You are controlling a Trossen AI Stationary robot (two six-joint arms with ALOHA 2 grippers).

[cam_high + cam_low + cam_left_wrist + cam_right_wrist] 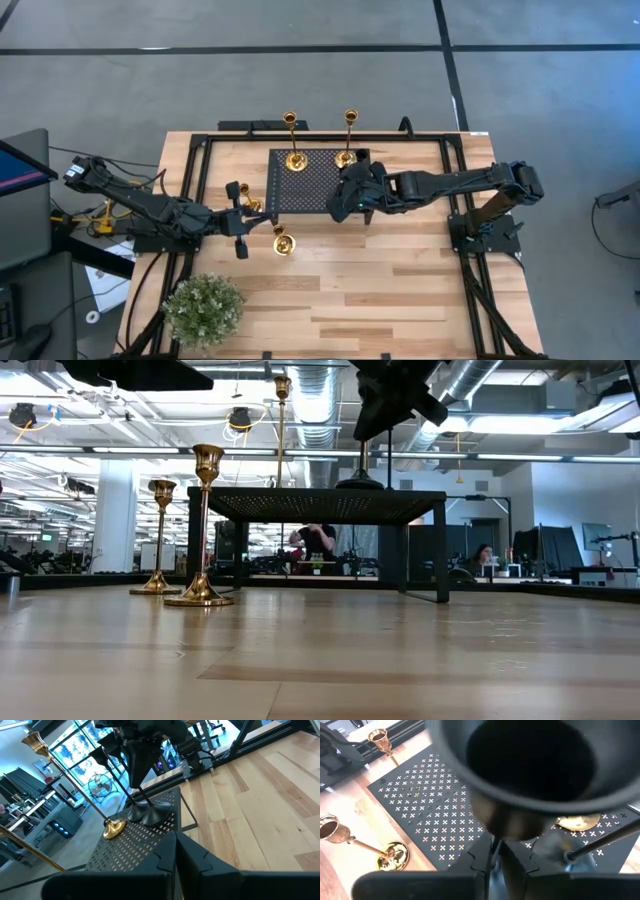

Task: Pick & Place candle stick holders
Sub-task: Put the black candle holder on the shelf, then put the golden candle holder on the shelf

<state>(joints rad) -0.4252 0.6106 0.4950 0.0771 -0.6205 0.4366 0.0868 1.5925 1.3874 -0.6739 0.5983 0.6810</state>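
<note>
A black perforated stand (305,182) stands mid-table. Two tall gold holders (293,140) (349,135) stand on its far part. My right gripper (347,203) is over the stand's right near part, shut on a black holder (530,755). A second black holder (560,847) stands on the stand beside it. Two short gold holders (283,242) (249,198) stand on the table left of the stand. My left gripper (175,860) is shut and empty, level, next to them and pointing at the stand. My right gripper pinches the black holder's thin stem (496,847) between its two fingers, below the cup. The fingers (137,765) come from above, slanting down, across the stem. The holder stands upright, its round base (362,481) on or just at the stand's top.
A green potted plant (203,310) stands at the table's near left corner. A black frame rail (320,135) runs round the table. The bare wood on the near and right parts (400,280) holds nothing. People show in the room beyond in the low view.
</note>
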